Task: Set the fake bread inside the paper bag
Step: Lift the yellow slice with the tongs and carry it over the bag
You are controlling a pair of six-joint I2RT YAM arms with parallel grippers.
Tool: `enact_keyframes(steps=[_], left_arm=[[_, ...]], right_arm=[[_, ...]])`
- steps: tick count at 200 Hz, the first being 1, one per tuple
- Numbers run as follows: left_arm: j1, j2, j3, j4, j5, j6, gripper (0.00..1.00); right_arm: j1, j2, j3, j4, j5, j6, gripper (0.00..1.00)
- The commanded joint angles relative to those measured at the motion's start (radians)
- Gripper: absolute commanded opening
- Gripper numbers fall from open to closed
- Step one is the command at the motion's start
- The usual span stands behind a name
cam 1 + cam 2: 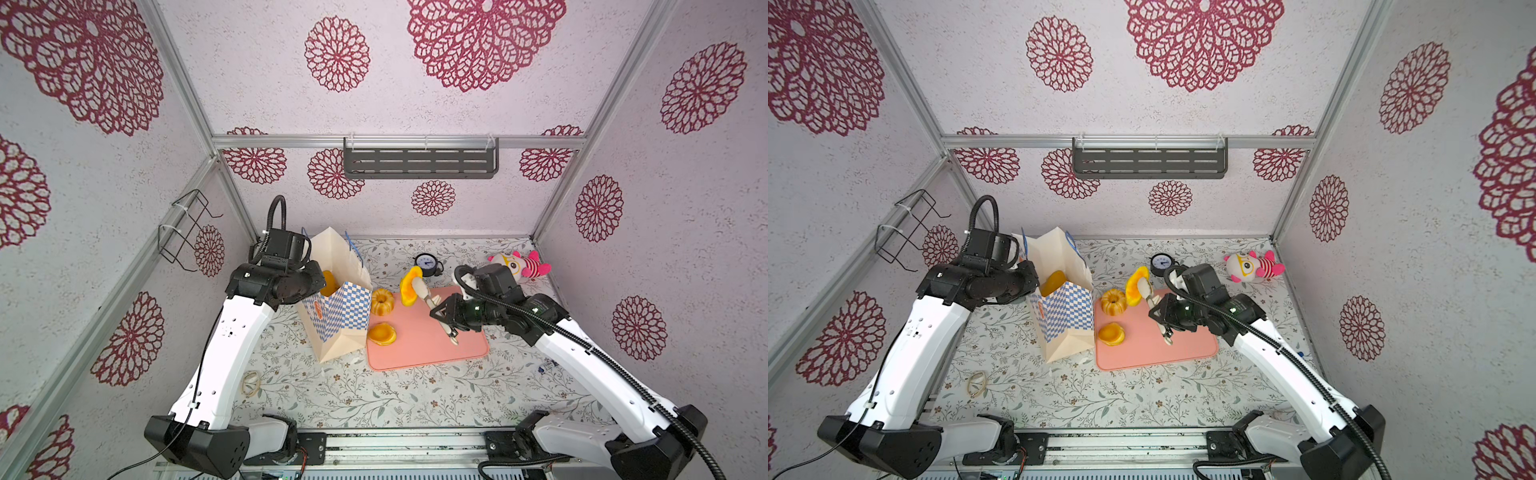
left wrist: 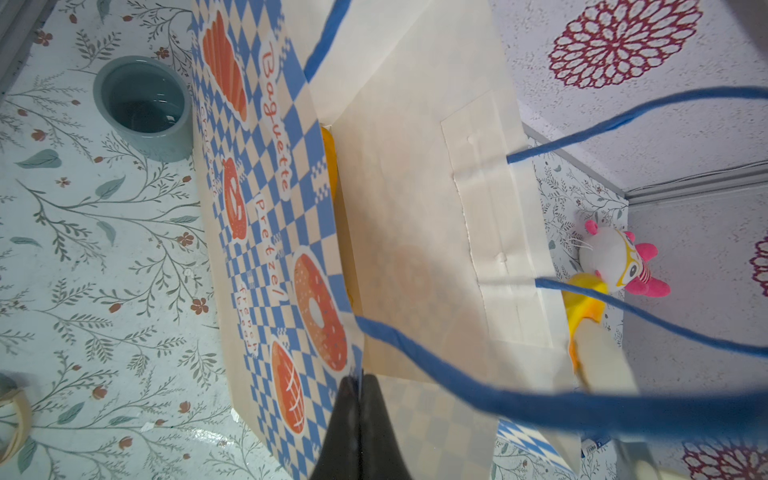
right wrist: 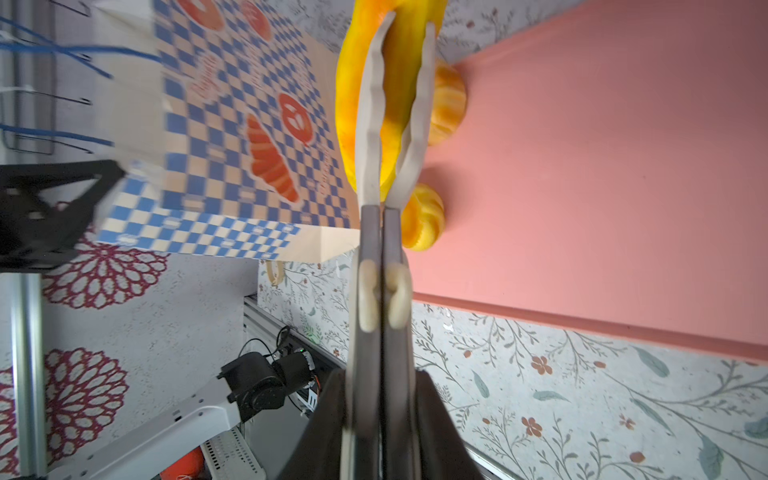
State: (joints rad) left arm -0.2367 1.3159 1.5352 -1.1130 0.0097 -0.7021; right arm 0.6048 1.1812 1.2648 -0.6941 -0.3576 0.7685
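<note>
Tongs (image 3: 371, 245) were doing the work here. The right gripper (image 3: 380, 395) was squeezed tight on the handles, and the tongs pinched a yellow bread piece (image 1: 408, 286) up in the air just right of the paper bag (image 1: 338, 316). The left gripper (image 2: 360, 386) was pressed together on the bag's rim, on its left side. One orange bread (image 1: 328, 282) sat inside the bag already. A fluted ring cake (image 1: 382, 302) and a flat bun (image 1: 382, 333) lay on the pink tray (image 1: 436, 345) just right of the bag.
</note>
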Motion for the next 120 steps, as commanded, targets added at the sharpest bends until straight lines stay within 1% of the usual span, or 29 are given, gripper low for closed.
enact_keyframes(steps=[1, 71, 99, 120], left_arm=[[0.003, -0.001, 0.024, 0.028, -0.003, 0.013, 0.00], [0.004, -0.019, 0.014, 0.021, -0.006, 0.002, 0.00], [0.004, -0.033, -0.002, 0.019, -0.010, -0.003, 0.00], [0.004, -0.044, -0.013, 0.019, -0.014, -0.010, 0.00]], right_arm=[[0.015, 0.019, 0.143, 0.029, 0.019, -0.048, 0.00], [0.152, 0.290, 0.611, 0.028, 0.069, -0.093, 0.00], [0.175, 0.383, 0.756, 0.012, 0.055, -0.103, 0.00], [0.193, 0.429, 0.809, 0.010, 0.046, -0.105, 0.00]])
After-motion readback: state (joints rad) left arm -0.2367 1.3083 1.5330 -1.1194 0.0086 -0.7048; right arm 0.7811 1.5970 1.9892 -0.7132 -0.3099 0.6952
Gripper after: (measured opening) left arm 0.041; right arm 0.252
